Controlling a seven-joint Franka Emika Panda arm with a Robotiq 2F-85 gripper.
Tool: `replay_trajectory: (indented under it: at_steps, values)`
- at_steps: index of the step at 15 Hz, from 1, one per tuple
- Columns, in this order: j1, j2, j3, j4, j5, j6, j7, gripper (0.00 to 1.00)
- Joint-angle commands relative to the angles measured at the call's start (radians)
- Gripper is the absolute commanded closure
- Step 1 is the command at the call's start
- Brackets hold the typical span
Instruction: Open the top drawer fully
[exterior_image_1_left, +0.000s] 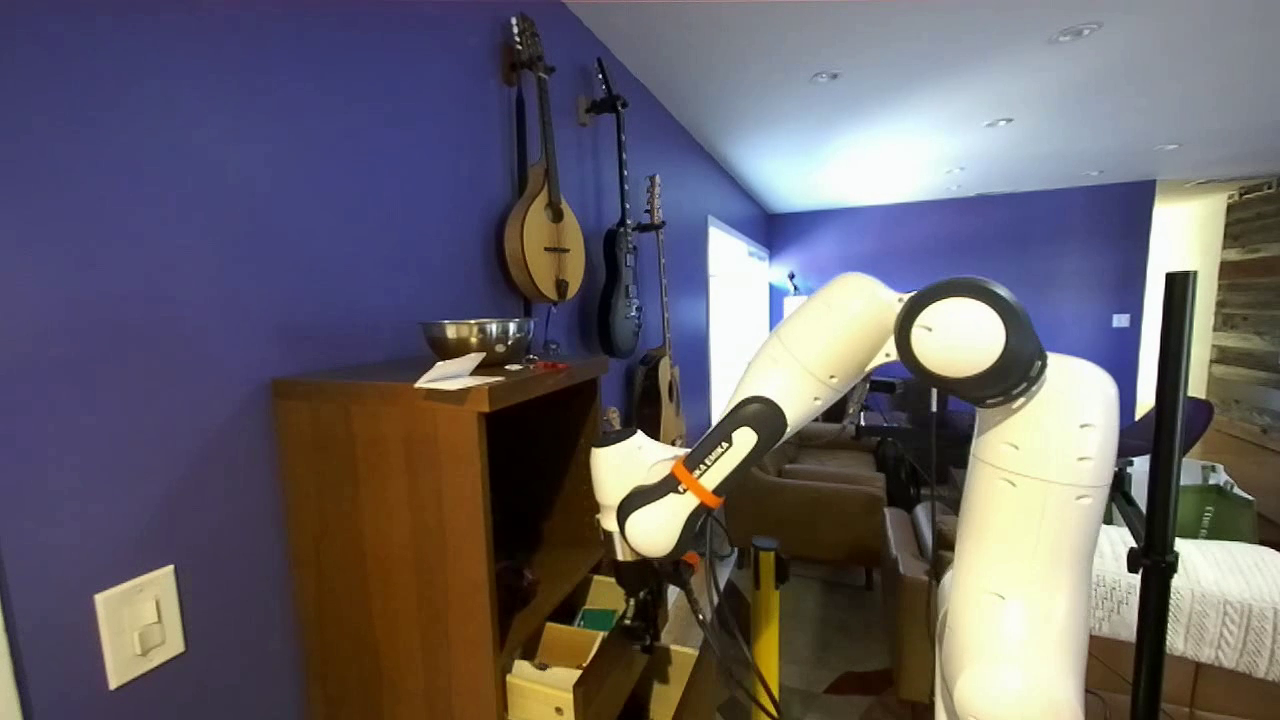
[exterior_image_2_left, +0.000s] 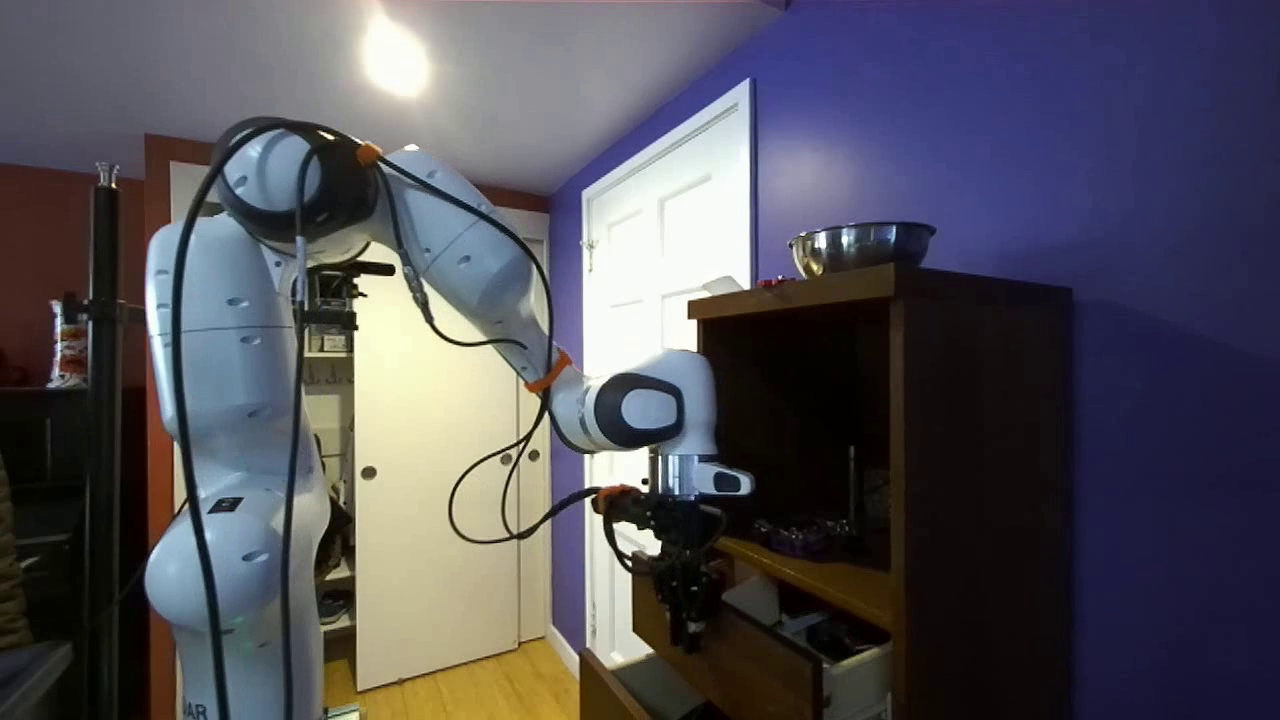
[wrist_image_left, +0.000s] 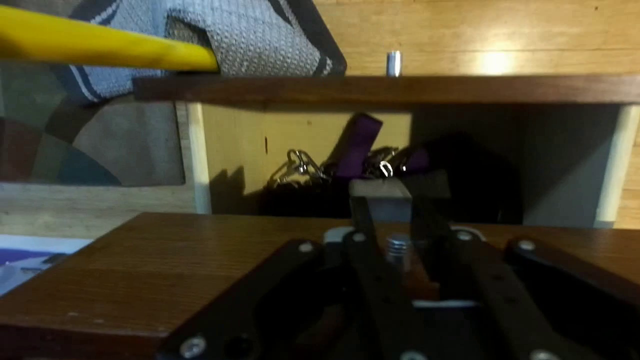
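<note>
The top drawer (exterior_image_2_left: 745, 650) stands partly out of the brown cabinet (exterior_image_2_left: 980, 450). Its brown front and pale box side also show in an exterior view (exterior_image_1_left: 545, 692), with a green item inside. In the wrist view its front face (wrist_image_left: 200, 245) fills the lower part. My gripper (wrist_image_left: 392, 200) points down at this front, with one finger on each side of the ribbed metal knob (wrist_image_left: 397, 245). The fingers are partly open and opening around the knob; the view is dark and blurred. The gripper also shows in both exterior views (exterior_image_1_left: 648, 630) (exterior_image_2_left: 690, 632).
A lower drawer (wrist_image_left: 230, 130) sticks out further, below the gripper, holding dark clutter and purple straps; its front (wrist_image_left: 350, 89) has its own knob (wrist_image_left: 394, 62). A yellow post (exterior_image_1_left: 765, 620) stands nearby. A metal bowl (exterior_image_2_left: 860, 248) sits on the cabinet, above an open shelf.
</note>
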Motion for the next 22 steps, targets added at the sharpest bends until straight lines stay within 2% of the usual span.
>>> replay_trajectory:
  at_steps: [1, 4, 7, 10, 13, 18, 20, 22]
  values:
    - [-0.045, -0.194, -0.005, -0.102, -0.054, -0.075, 0.038, 0.41]
    - [-0.070, -0.294, -0.007, -0.110, -0.035, -0.125, 0.014, 0.20]
    - [-0.067, -0.343, -0.005, -0.111, -0.009, -0.084, 0.012, 0.01]
    - [-0.051, -0.347, -0.004, -0.117, 0.008, -0.008, 0.007, 0.00]
    - [-0.034, -0.285, -0.007, -0.115, 0.036, 0.092, 0.001, 0.00]
    - [-0.007, -0.185, -0.031, -0.104, 0.128, 0.104, -0.072, 0.00]
    - [0.002, -0.148, -0.048, -0.105, 0.170, 0.127, -0.143, 0.00]
    - [0.000, -0.134, -0.053, -0.099, 0.181, 0.080, -0.203, 0.00]
